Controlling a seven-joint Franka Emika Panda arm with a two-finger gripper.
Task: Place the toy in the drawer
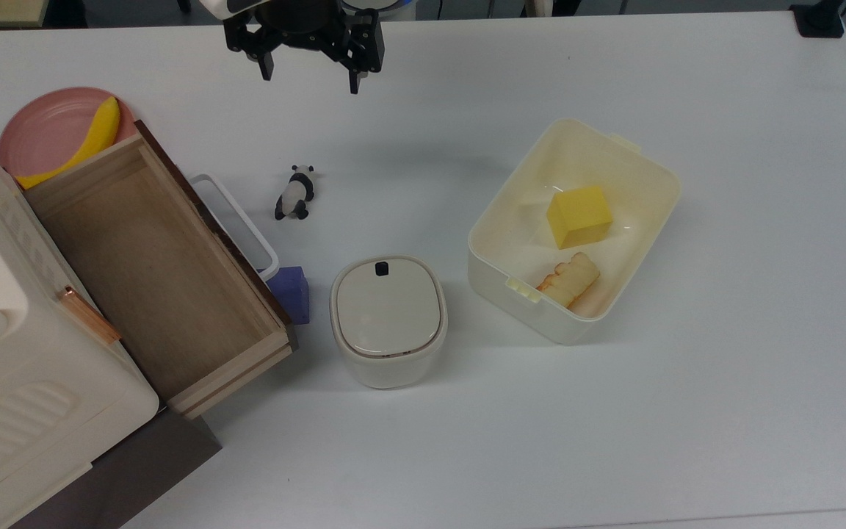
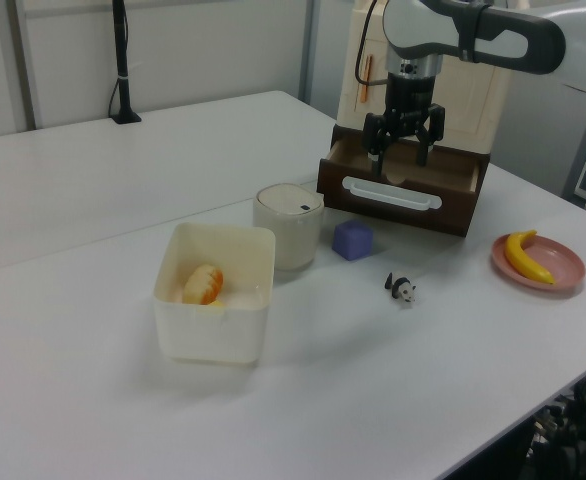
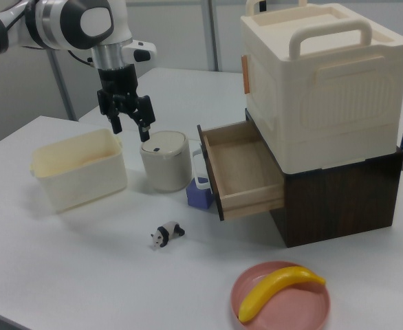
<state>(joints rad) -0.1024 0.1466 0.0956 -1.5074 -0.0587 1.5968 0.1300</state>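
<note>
I am hovering my end effector [image 1: 308, 77], fingers spread and empty, above the bench [image 1: 467, 441]; next I need to descend onto the toy [image 1: 295, 193], then carry it to the open drawer [image 1: 151, 272].

In the top view, we see the arm cut off by the upper edge, so just the gripper [image 1: 308, 76] and its mount remain in frame. The cream box [image 1: 12, 353] runs off the top view's left and bottom edges, and it covers the back of the drawer [image 1: 151, 272]. The pink plate [image 1: 41, 128] sits partly behind the drawer's corner there. In the left view, the tub [image 2: 213, 300] wall hides most of its contents, and the toy [image 2: 401, 289] is too small for us to read its pose. In the right view, the purple block [image 3: 200, 194] is half hidden behind the drawer front.
</note>
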